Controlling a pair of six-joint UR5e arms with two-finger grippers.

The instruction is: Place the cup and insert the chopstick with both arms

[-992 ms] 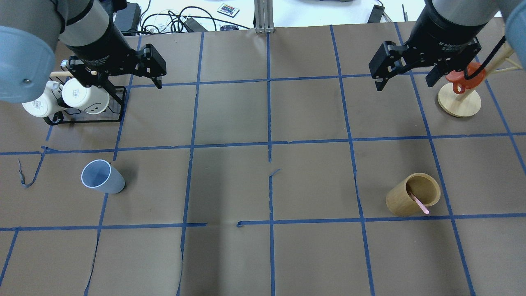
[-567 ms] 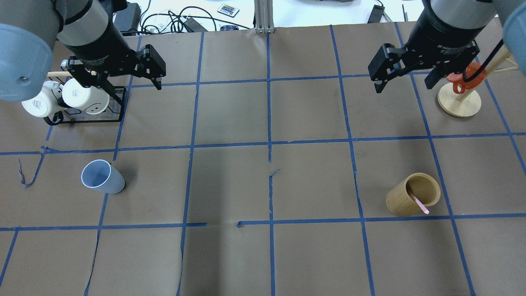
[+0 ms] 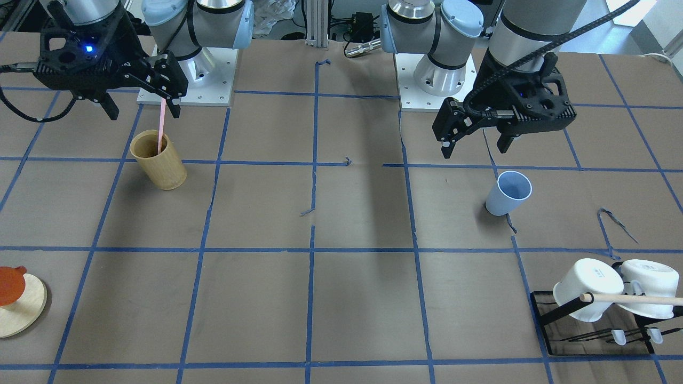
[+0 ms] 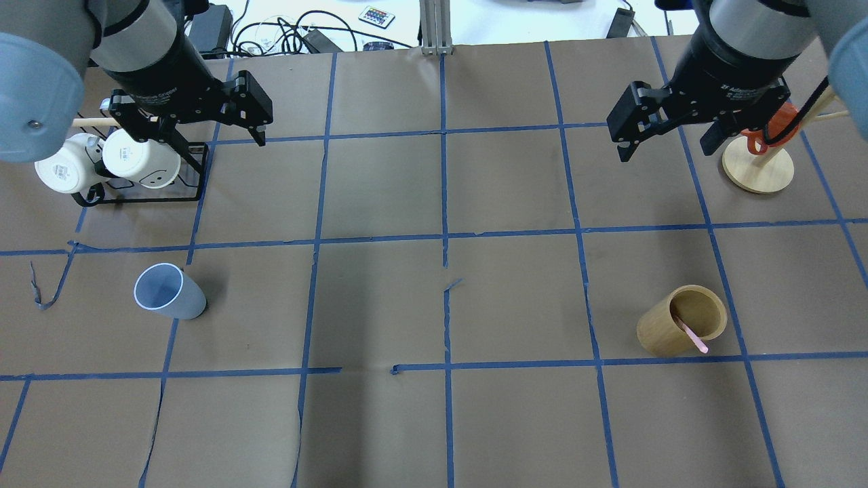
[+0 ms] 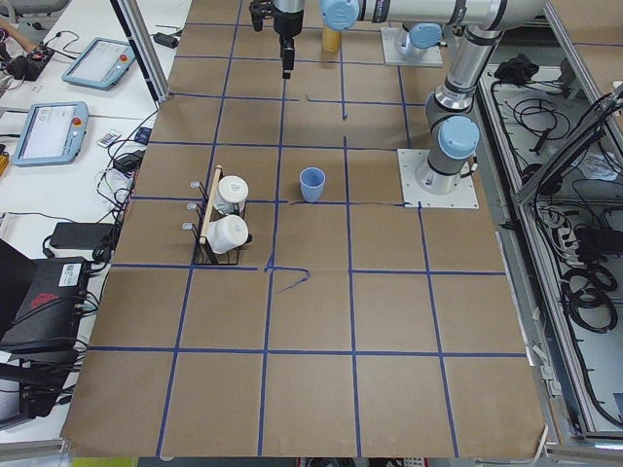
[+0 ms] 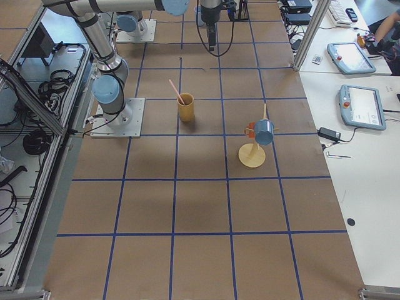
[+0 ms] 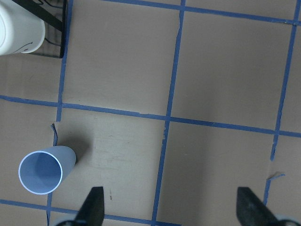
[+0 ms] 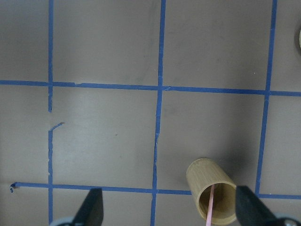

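The light-blue cup (image 4: 169, 291) stands upright on the left half of the table; it also shows in the front view (image 3: 508, 193) and the left wrist view (image 7: 44, 169). The pale-pink chopstick (image 4: 692, 335) leans inside a tan bamboo cup (image 4: 681, 330) on the right half, and shows in the front view (image 3: 160, 125) and the right wrist view (image 8: 210, 207). My left gripper (image 4: 203, 135) is open and empty, high above the table, beyond the blue cup. My right gripper (image 4: 666, 150) is open and empty, high above the table, beyond the bamboo cup.
A black wire rack (image 4: 193, 173) with two white mugs (image 4: 139, 163) and a wooden dowel stands at the far left. A round wooden stand (image 4: 757, 166) with an orange mug stands at the far right; a blue cup (image 6: 263, 131) hangs on it too.
Both arms have shifted slightly, with their grippers still open. The blue cup, the bamboo cup and the chopstick have not moved.
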